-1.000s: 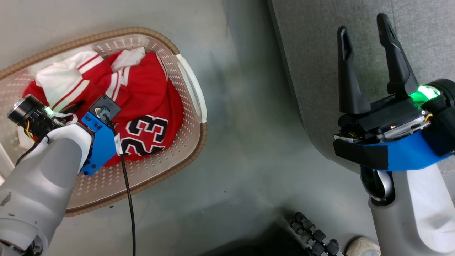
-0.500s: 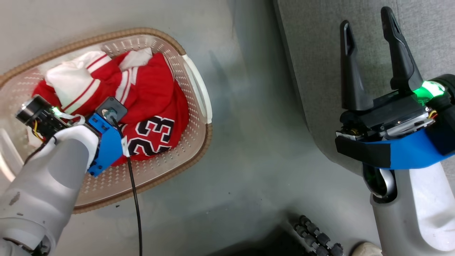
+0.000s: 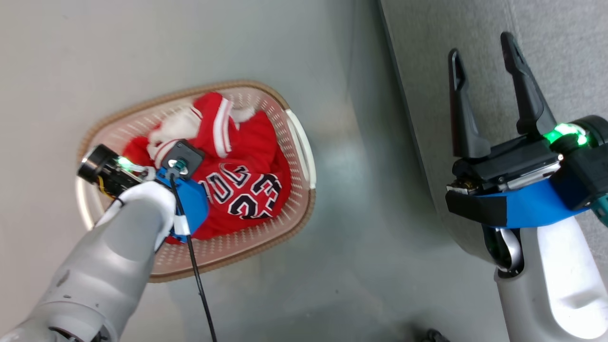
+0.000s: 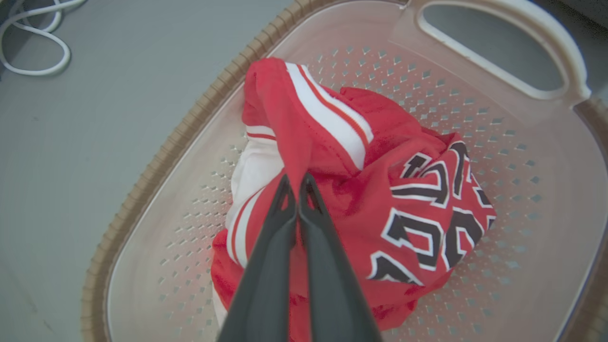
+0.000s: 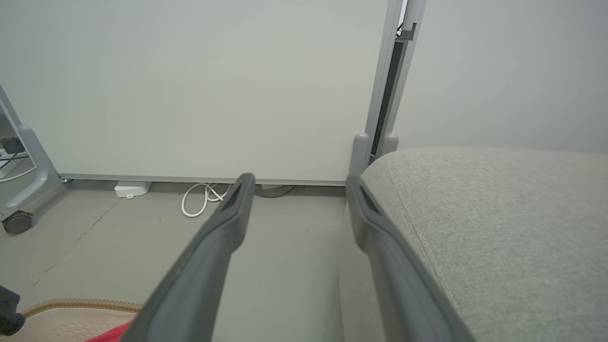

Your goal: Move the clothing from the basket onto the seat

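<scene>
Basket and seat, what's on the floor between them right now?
Nothing. In the head view, the stretch from the basket across to the seat is bare grey floor.

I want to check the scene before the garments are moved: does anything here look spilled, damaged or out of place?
Nothing is spilled or damaged. The clothing lies crumpled but wholly inside the basket, with the left end effector shut on a red fold. One oddity: a loose white cable lies on the floor near the basket.
</scene>
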### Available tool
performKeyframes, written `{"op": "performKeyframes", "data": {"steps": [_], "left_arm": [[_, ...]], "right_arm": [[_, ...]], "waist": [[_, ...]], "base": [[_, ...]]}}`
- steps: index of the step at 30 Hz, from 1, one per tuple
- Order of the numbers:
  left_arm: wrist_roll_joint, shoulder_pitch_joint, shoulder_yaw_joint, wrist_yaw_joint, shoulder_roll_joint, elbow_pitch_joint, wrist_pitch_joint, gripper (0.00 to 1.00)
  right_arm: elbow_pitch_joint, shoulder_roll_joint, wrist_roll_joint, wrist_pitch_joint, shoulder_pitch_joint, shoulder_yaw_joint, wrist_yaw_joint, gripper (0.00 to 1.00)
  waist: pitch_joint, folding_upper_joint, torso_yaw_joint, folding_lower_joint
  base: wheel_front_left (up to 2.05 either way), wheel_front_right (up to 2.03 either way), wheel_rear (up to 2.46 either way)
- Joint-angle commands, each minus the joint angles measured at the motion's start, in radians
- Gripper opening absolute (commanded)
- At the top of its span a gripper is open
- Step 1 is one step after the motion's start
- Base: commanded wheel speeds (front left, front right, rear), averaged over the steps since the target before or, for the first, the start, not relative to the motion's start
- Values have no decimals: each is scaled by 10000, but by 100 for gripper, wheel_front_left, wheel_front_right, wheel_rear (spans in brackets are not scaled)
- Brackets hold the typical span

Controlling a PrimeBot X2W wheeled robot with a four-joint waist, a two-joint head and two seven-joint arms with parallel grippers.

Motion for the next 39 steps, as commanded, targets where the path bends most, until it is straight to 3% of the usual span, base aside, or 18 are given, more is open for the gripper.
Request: {"op": "performKeyframes", "data": {"steps": [1,8,19,29,39], "left_arm": [[-81,99,68,-36,-92,-105,-148,0],[-581,551,648,43,-380,-957,-357,0],[-442,1738,2133,408,-60,-3843,-359,0],[-4,2236,3156,352,-141,-5536,-359,0],[406,2614,3458,189,-332,-6662,-359,0]], "right_arm": [[80,-20,-100,-7,185,-55,1,100],[422,-22,-288,-7,716,-176,1,100],[881,-20,-352,-5,1746,-342,1,100],[1078,-20,-266,-5,2527,-431,1,100],[1212,-20,-126,-5,3362,-514,1,100]], "waist": [[-752,0,483,0],[-2102,0,905,0],[-4089,0,1284,0],[-5399,0,1550,0],[-6449,0,1905,0]], "base": [[0,0,0],[0,0,0],[0,0,0],[0,0,0],[0,0,0]]}}
